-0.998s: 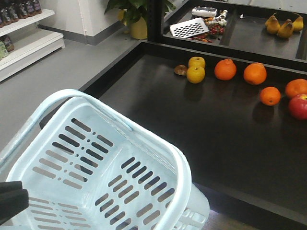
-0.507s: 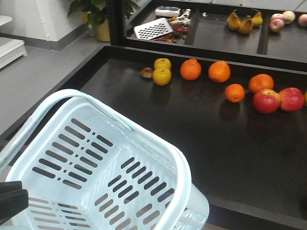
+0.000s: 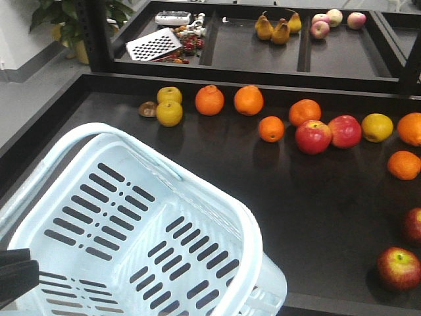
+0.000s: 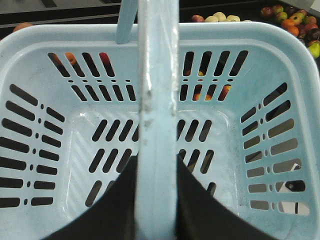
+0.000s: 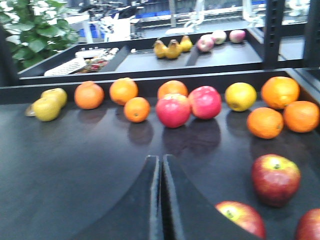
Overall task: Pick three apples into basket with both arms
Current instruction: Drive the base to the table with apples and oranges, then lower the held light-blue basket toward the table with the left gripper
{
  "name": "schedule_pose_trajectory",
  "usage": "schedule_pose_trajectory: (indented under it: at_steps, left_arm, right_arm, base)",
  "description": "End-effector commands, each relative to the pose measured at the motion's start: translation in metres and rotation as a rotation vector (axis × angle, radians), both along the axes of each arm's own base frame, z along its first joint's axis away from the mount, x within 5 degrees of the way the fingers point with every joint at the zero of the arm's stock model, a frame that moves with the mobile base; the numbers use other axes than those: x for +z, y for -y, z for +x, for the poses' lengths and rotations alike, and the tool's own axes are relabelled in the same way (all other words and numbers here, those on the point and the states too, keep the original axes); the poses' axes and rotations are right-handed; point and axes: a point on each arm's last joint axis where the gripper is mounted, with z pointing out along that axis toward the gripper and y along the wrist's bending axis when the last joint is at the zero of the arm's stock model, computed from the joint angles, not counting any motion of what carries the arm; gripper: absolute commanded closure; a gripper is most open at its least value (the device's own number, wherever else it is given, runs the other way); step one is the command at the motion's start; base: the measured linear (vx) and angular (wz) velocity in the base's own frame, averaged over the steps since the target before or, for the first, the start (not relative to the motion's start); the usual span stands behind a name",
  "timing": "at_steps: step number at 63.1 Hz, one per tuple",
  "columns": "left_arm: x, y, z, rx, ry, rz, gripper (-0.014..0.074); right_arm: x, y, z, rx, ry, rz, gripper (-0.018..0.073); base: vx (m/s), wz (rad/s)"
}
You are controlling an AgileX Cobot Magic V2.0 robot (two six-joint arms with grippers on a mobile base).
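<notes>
Where the left wrist view looks steeply forward, the left hand (image 4: 156,162) is clamped on the loop handle (image 4: 157,75) of the pale blue-white slotted plastic basket (image 4: 30,55), with one dark finger (image 4: 117,210) on each side of the handle bar, touching it. Front view: the basket hangs tilted at the front-left corner of the black table (image 3: 217,171), its slotted floor bare. Right hand (image 5: 160,161): fingers pressed together with only a hairline gap and nothing between them, pointing across the table toward its back edge. Three dark red apples with yellow-green stem patches (image 5: 275,179) lie near the table's front-right corner, to the right of the right hand. The nearest sits just beside that hand, and the outermost is cut off by the frame. All three are well apart from the basket. Along the back edge runs a loose row: two yellow-green round fruits (image 3: 169,113) toward the left, orange round oranges (image 3: 209,100), then two brighter pink-red apples (image 3: 313,137) side by side, and a yellow round fruit (image 3: 377,127) just beside them. Behind the table is a black shelf (image 3: 342,59) holding a perforated metal grater (image 3: 153,45), brown pears (image 3: 273,29) and small pale pink apples (image 3: 335,18).
</notes>
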Motion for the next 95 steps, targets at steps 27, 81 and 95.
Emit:
schedule_pose_trajectory:
  at_steps: [27, 81, 95]
  left_arm:
    - [0.0165, 0.0005, 0.0022, 0.032, 0.047, -0.103, 0.0603]
    - [0.0165, 0.0005, 0.0022, 0.032, 0.047, -0.103, 0.0603]
    - [0.0165, 0.0005, 0.0022, 0.032, 0.047, -0.103, 0.0603]
  right_arm:
    - [0.0029, -0.0001, 0.0001, 0.001, 0.075, -0.017, 0.0568]
    - [0.0029, -0.0001, 0.0001, 0.001, 0.075, -0.017, 0.0568]
    - [0.0029, -0.0001, 0.0001, 0.001, 0.075, -0.017, 0.0568]
  base:
    - [0.11, -0.21]
    - [0.08, -0.08]
    - [0.03, -0.01]
